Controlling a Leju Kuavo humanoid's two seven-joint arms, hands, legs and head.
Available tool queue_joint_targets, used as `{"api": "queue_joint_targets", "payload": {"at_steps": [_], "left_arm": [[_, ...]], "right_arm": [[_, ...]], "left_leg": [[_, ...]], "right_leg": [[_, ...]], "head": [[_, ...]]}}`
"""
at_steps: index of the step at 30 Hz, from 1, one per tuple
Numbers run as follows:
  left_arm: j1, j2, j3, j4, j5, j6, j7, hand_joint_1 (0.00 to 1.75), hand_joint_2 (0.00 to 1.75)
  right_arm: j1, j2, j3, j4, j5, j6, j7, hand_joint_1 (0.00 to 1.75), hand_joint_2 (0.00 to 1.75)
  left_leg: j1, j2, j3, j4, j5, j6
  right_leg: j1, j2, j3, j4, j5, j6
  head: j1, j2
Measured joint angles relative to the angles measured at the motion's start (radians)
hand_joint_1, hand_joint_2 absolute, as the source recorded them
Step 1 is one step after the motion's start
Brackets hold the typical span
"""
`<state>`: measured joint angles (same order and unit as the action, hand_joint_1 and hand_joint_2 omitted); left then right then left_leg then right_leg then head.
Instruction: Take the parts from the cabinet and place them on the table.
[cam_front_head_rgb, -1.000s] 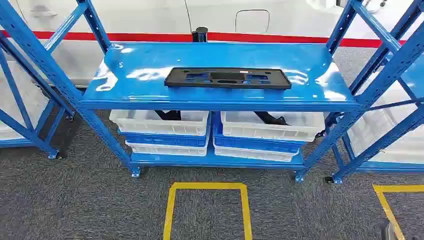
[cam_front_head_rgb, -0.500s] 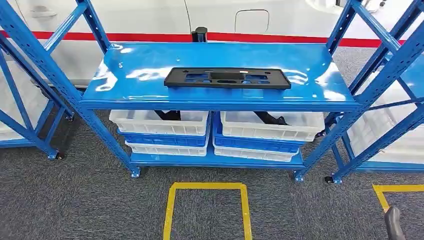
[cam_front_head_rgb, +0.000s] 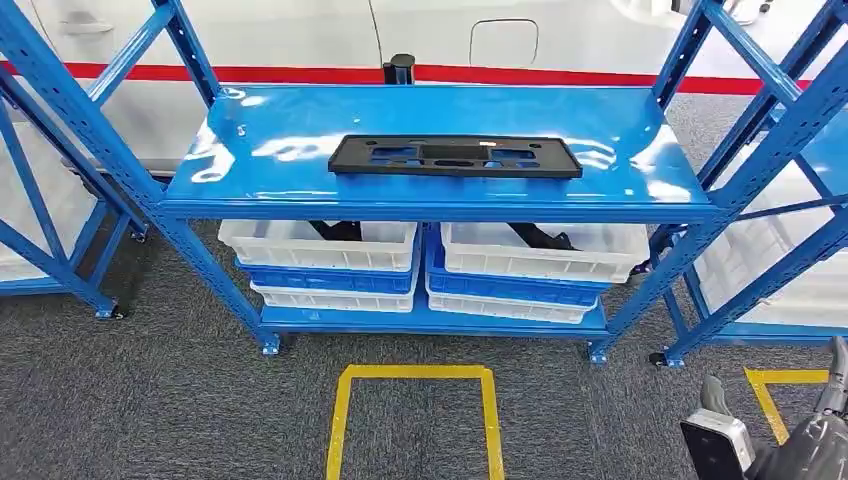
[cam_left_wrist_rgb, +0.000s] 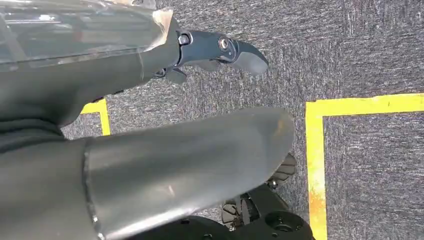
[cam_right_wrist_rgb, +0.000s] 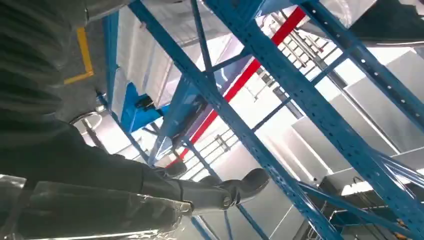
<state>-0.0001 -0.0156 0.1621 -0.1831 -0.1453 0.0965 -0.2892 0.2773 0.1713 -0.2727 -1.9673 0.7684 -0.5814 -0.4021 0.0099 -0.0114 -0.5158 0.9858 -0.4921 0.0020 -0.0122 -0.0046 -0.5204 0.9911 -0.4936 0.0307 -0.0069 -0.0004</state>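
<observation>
Below, white bins (cam_front_head_rgb: 318, 244) underlie the black part (cam_front_head_rgb: 455, 156); both hands' fingers (cam_right_wrist_rgb: 245, 182) hold nothing.

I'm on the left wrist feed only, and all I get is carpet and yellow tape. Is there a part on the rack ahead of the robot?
Observer: Yes. In the head view a flat black part lies on the top blue shelf, with nothing touching it.
Operator: Where is the right hand?
Observer: The right hand is low at the head view's lower right corner, over the carpet and short of the rack.
Operator: Is it holding anything?
Observer: No. The right wrist view shows its fingers spread with nothing in them.
Operator: Anything under that shelf?
Observer: White bins sit on the lower level, with dark parts sticking out of them.
</observation>
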Motion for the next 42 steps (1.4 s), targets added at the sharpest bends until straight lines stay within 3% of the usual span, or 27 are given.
{"api": "queue_joint_targets", "payload": {"at_steps": [11, 21, 30, 34, 42], "left_arm": [[0.000, -0.006, 0.024, 0.000, -0.002, 0.000, -0.004, 0.00, 0.00], [0.000, -0.008, 0.043, -0.001, 0.000, -0.004, -0.004, 0.00, 0.00], [0.000, -0.010, 0.054, -0.001, -0.001, 0.000, -0.003, 0.00, 0.00], [0.000, -0.011, 0.059, -0.002, -0.008, 0.077, -0.006, 0.00, 0.00], [0.000, -0.016, 0.070, -0.007, -0.055, 0.148, -0.006, 0.00, 0.00]], "right_arm": [[0.023, -0.072, 0.105, -0.010, 0.436, -0.081, 0.136, 0.00, 1.75], [0.027, -0.133, 0.185, -0.002, 0.585, -0.056, 0.197, 0.00, 1.75], [0.022, -0.189, 0.273, 0.027, 0.636, -0.031, 0.240, 0.00, 1.75], [0.016, -0.206, 0.304, 0.039, 0.653, -0.026, 0.257, 0.00, 1.75], [-0.007, -0.242, 0.367, 0.064, 0.659, -0.027, 0.279, 0.00, 1.75]], "left_leg": [[0.000, 0.001, 0.000, 0.000, 0.000, 0.000], [0.000, 0.001, 0.000, 0.000, 0.000, 0.000], [0.000, 0.001, 0.000, 0.000, 0.000, 0.000], [0.000, 0.001, -0.001, 0.000, 0.000, 0.000], [0.000, 0.001, 0.000, 0.000, 0.000, 0.000]], "right_leg": [[0.000, 0.000, 0.000, 0.000, 0.000, 0.000], [0.000, 0.001, 0.000, 0.000, 0.000, 0.000], [0.000, 0.001, 0.000, 0.000, 0.000, 0.000], [0.000, 0.001, 0.000, 0.000, 0.000, 0.000], [0.000, 0.001, 0.000, 0.000, 0.000, 0.000]], "head": [[0.000, 0.000], [0.000, 0.000], [0.000, 0.000], [0.000, 0.000], [0.000, 0.000]]}}
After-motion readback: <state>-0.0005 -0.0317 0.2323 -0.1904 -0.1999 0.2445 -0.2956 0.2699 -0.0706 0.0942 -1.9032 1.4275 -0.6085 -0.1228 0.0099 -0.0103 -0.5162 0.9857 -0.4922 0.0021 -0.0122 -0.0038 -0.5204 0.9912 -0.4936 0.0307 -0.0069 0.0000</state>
